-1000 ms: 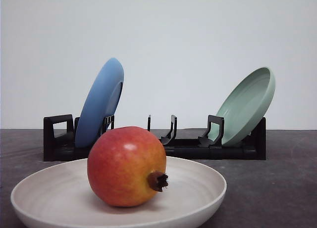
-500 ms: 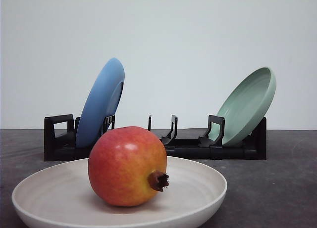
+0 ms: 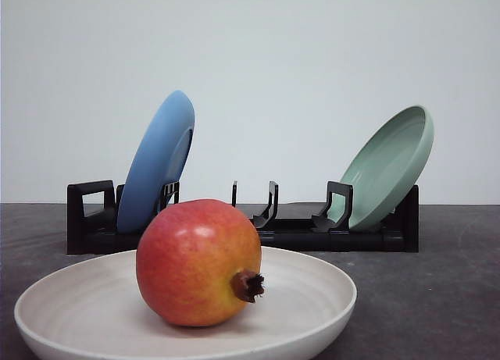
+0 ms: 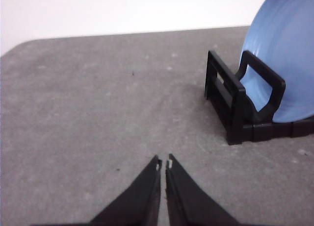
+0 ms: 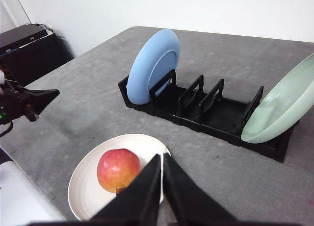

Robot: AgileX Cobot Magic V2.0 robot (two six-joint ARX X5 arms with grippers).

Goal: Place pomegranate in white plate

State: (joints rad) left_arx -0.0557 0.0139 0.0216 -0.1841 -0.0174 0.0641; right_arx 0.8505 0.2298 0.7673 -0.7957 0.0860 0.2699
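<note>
Pomegranate (image 3: 198, 263) sits inside the white plate (image 3: 312, 286), about at plate centre, near edge of the table (image 3: 437, 297). Front view gives the detail: red skin blushing yellow-orange low down, dark calyx pointing right and slightly toward camera, fruit resting on the plate floor, nothing touching it.

Right wrist view adds the layout from above: the fruit is in the plate, with the black dish rack (image 5: 206, 108) farther back. Blue plate (image 5: 153, 64) stands tilted in the rack's left end slot, pale green plate (image 5: 284, 106) leans at the right end, middle slots bare. Right gripper (image 5: 162, 156) hangs above the plate's rim, fingers pressed together, holding nothing. Left arm's tip (image 5: 29, 102) is visible at the far left of that view, well apart from the plate.

Left wrist view: left gripper (image 4: 163, 163) over bare table, fingertips nearly touching, nothing between them. Rack's left end and the blue plate lie beyond it.
</note>
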